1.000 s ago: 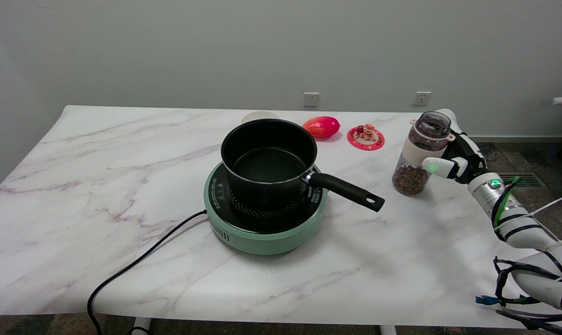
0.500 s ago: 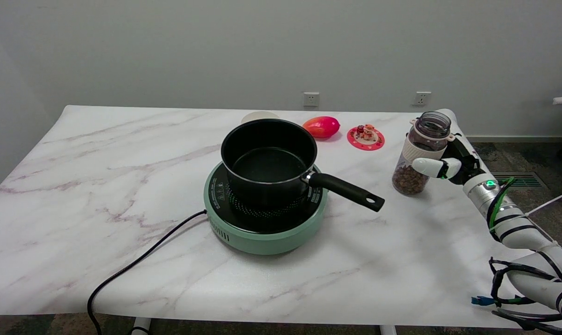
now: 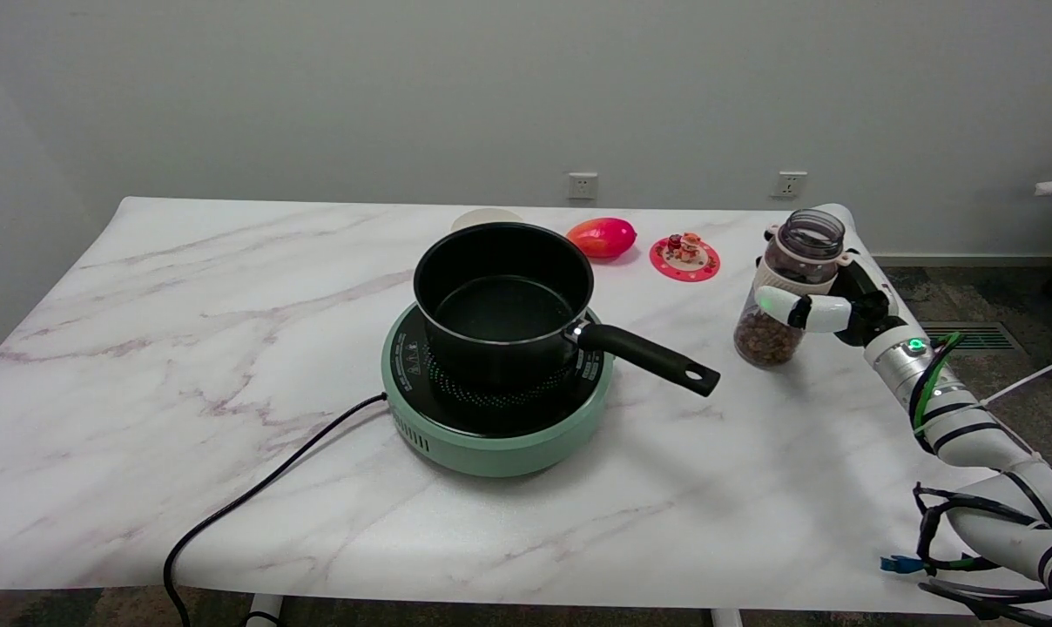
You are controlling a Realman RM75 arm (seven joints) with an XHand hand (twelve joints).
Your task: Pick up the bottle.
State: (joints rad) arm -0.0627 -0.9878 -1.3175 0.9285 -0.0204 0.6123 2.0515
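The table (image 3: 186, 348) has a smooth, white marble-patterned top with a soft sheen; the pot (image 3: 502, 300) looks like matt black metal with a glossy black plastic handle; the cooker (image 3: 491, 435) has a satin green plastic body; the bottle (image 3: 787, 292) is clear, smoky plastic; the right hand (image 3: 826, 305) wears glossy white plastic shells.

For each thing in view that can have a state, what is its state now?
bottle: upright on the table, no lid, partly filled with brown pieces.
right hand: wrapped around the bottle's middle; full grip unclear.
pot: upright on the cooker, empty, handle pointing right.
cooker: flat on the table, cord attached.
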